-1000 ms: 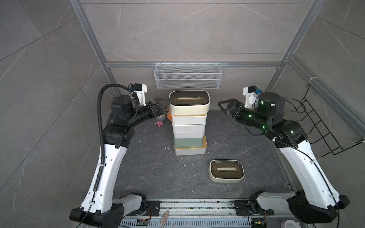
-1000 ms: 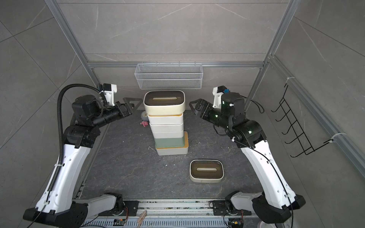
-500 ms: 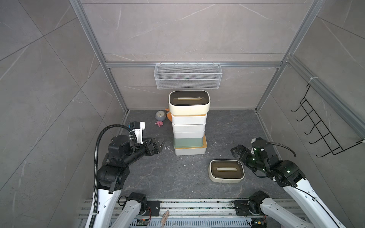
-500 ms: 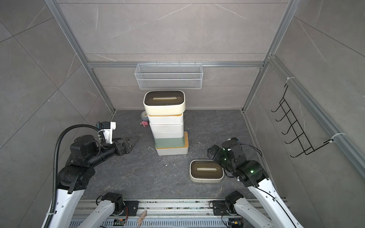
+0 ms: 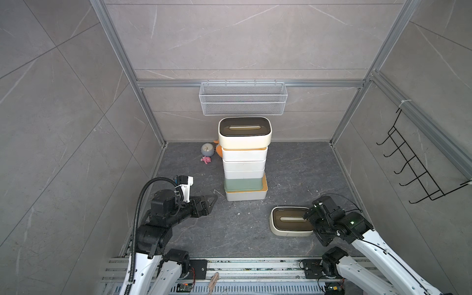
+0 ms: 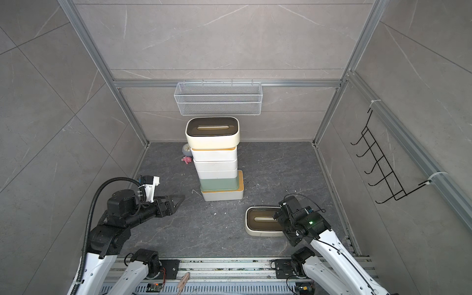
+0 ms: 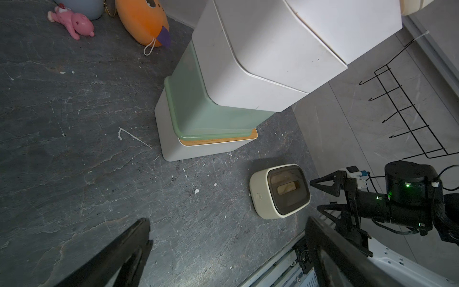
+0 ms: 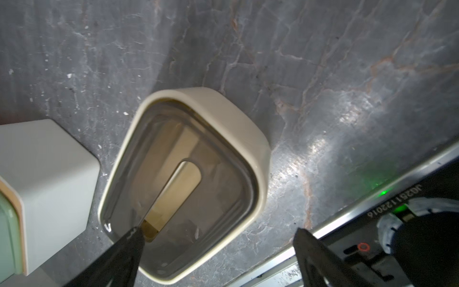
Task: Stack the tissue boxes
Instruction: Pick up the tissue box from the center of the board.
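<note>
A stack of tissue boxes (image 5: 244,166) (image 6: 215,166) stands mid-floor: white with a bamboo lid at the bottom, then mint green (image 7: 198,99), then white ones. A cream box with a dark lid (image 5: 244,132) tops it. A second cream tissue box (image 5: 287,222) (image 6: 259,221) (image 7: 280,191) lies alone on the floor to the right. My right gripper (image 5: 307,217) (image 8: 217,231) is open at that box's right end. One finger is over the lid by the slot, the other outside the rim. My left gripper (image 5: 210,201) (image 7: 227,221) hangs open and empty left of the stack.
A white wire basket (image 5: 242,102) hangs on the back wall above the stack. A black hook rack (image 5: 419,173) sticks out from the right wall. An orange fish toy (image 7: 142,22), a pink toy (image 5: 206,160) and a small clock (image 5: 207,149) lie at the back left. A metal rail (image 5: 229,265) borders the front.
Both arms have dropped from the stack's top, the right one lower than the left. The right gripper has moved in over the loose cream box's right end. The left gripper has stayed open.
</note>
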Controlling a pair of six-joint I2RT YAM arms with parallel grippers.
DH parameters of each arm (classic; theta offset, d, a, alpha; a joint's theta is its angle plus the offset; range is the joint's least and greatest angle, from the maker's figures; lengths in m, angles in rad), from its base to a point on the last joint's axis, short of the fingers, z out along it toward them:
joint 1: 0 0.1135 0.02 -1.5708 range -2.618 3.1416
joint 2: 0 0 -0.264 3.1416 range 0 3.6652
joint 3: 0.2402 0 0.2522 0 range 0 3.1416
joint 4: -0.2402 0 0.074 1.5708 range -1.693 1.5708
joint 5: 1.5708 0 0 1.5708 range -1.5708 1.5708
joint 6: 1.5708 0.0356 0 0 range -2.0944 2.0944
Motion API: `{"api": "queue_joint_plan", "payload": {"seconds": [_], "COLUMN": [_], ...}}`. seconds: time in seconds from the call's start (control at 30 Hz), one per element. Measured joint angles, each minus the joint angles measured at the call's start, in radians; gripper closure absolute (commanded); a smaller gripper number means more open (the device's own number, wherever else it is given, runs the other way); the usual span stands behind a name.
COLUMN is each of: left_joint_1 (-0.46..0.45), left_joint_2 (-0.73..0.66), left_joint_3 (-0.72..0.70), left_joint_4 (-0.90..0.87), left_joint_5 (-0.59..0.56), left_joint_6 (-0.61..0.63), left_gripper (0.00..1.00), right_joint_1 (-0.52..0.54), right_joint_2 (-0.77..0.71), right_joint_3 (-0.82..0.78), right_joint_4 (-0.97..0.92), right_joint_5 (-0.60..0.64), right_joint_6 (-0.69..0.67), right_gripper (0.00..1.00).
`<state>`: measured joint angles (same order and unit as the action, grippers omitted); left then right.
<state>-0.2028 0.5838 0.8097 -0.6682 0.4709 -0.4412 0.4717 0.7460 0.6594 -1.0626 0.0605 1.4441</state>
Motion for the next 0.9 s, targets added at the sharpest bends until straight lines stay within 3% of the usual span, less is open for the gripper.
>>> {"api": "queue_joint_plan", "payload": {"seconds": [0.4, 0.9], "left_joint_1": [0.0, 0.0], "left_joint_2": [-0.01, -0.036], "left_joint_3": [-0.027, -0.054], "left_joint_4": [0.01, 0.01], "left_joint_5": [0.004, 0.009], "left_joint_6": [0.001, 0.008], "left_gripper": [0.0, 0.0], "right_joint_1": [0.0, 0.0], "right_joint_2": [0.133, 0.146], "right_joint_3": [-0.043, -0.122], "right_joint_4": [0.134, 0.216], "right_joint_5": [-0.021, -0.027], "right_joint_6": [0.091, 0.163], "right_gripper": [0.07, 0.12]}}
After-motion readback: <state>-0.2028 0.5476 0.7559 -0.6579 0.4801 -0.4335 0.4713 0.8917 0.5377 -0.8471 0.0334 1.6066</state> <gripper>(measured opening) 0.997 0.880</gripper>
